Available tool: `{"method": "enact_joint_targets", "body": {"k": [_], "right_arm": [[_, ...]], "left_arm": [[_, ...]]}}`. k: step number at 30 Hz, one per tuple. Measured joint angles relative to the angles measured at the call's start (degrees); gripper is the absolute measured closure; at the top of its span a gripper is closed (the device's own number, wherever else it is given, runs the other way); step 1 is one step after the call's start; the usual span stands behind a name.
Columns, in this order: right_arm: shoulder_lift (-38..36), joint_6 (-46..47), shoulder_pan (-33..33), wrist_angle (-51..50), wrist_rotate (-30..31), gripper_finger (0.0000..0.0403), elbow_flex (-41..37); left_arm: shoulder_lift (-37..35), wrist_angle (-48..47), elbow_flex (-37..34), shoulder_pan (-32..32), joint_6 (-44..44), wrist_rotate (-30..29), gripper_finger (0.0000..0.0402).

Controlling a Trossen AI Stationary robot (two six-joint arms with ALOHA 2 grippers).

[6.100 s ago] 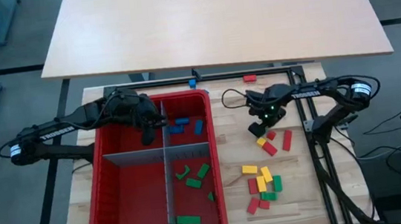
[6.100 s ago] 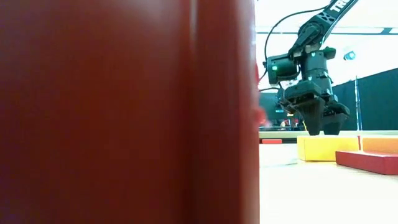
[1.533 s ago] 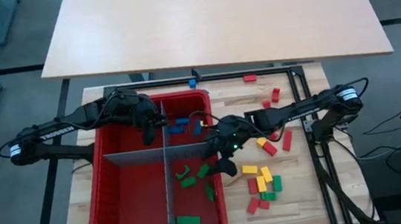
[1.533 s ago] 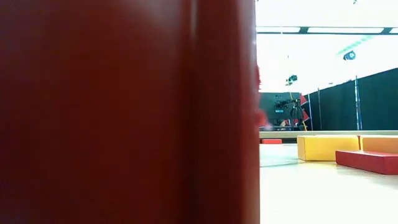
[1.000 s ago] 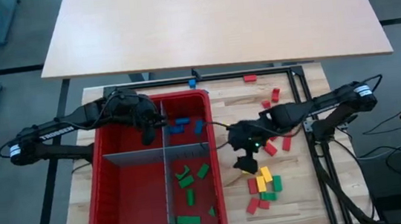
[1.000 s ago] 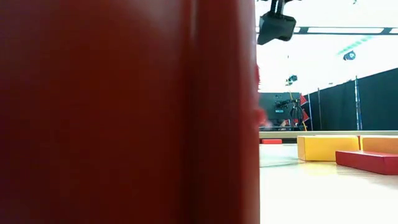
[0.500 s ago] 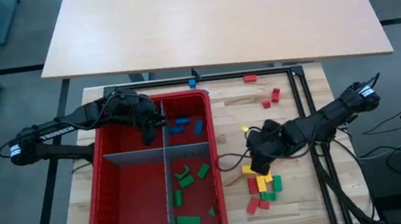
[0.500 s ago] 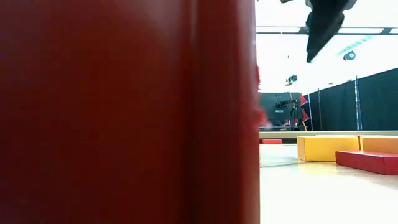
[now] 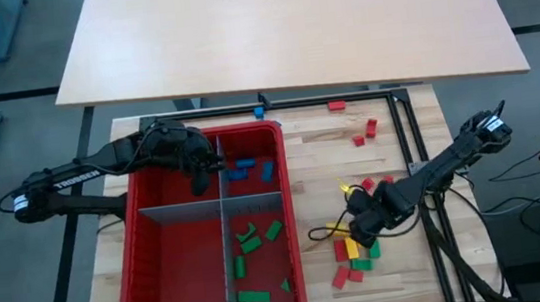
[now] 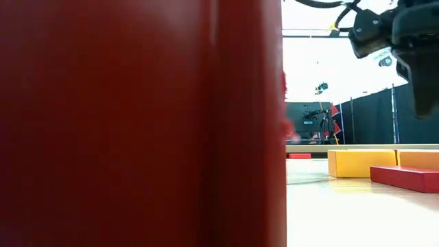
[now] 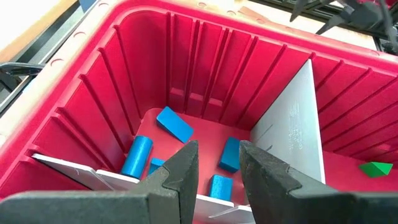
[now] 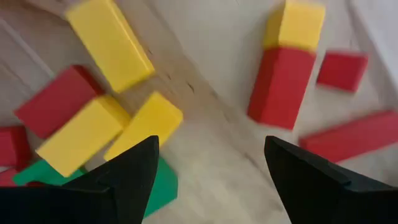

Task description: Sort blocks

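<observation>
right, the red bin (image 9: 177,271) is sitting on the desk (image 9: 312,172) holding blue and green blocks (image 9: 249,242). the left pincer (image 9: 198,182) is hanging narrowly parted inside it. the right pincer (image 9: 357,234), released wide, is hovering over loose yellow and red blocks (image 12: 112,43) beside the bin.

The right gripper (image 9: 362,230) left the scattered blocks right of the bin, reached over the red bin (image 9: 144,275) and its green blocks (image 9: 250,240), then swung back out and came down above the yellow, red and green cluster (image 9: 353,250) beside the bin. More green blocks lay in that compartment than before.
</observation>
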Motion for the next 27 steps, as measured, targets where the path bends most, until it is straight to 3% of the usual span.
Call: {"method": "enact_joint_targets", "body": {"k": [10,15,27], "right_arm": [[0.06,16.25,6.57,6.11,-7.58,0.0098,-2.60],[0.90,21.94,8.99,7.03,-8.30,0.0083,-3.05],[6.65,24.92,8.99,13.58,-9.92,0.0089,-3.16]], "left_arm": [[0.00,-0.02,0.00,-0.01,0.00,0.00,0.0299],[0.00,0.00,0.00,-0.02,0.14,0.00,0.0299],[0.02,-0.04,0.00,-0.02,0.48,0.00,0.0299]]}}
